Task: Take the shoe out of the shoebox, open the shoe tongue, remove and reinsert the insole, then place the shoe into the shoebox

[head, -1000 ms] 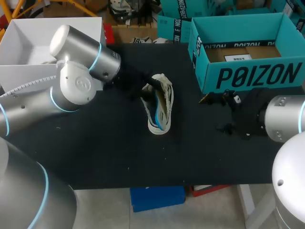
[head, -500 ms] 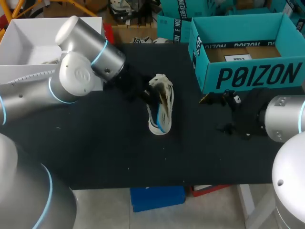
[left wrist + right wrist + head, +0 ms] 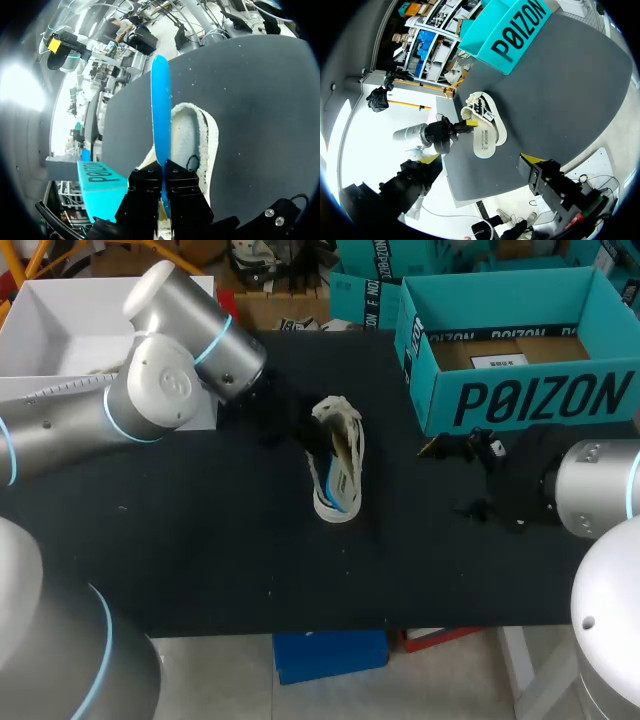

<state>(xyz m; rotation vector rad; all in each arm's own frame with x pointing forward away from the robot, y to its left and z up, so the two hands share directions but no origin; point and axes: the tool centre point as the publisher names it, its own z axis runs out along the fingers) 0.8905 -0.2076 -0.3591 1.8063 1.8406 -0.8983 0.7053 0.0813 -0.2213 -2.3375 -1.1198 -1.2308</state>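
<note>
Centrally, shoe (image 3: 338, 472) on black table (image 3: 215, 555)

Place: a robot lab is showing here.
Machines: a silver left arm (image 3: 150, 400) is standing at 9 o'clock, a right arm (image 3: 600, 490) at 3 o'clock.
Surface: a black bench (image 3: 220, 560) is carrying a teal shoebox (image 3: 530, 400) at 1 o'clock and a shoe (image 3: 338, 475) mid-bench.

The left arm (image 3: 170, 380) swings its thick wrist joints back toward the bench's far left corner, away from the near edge. Its hand (image 3: 164, 167), clamped on the blue insole (image 3: 160, 100), shifts slightly at the shoe's (image 3: 337, 472) far end.
</note>
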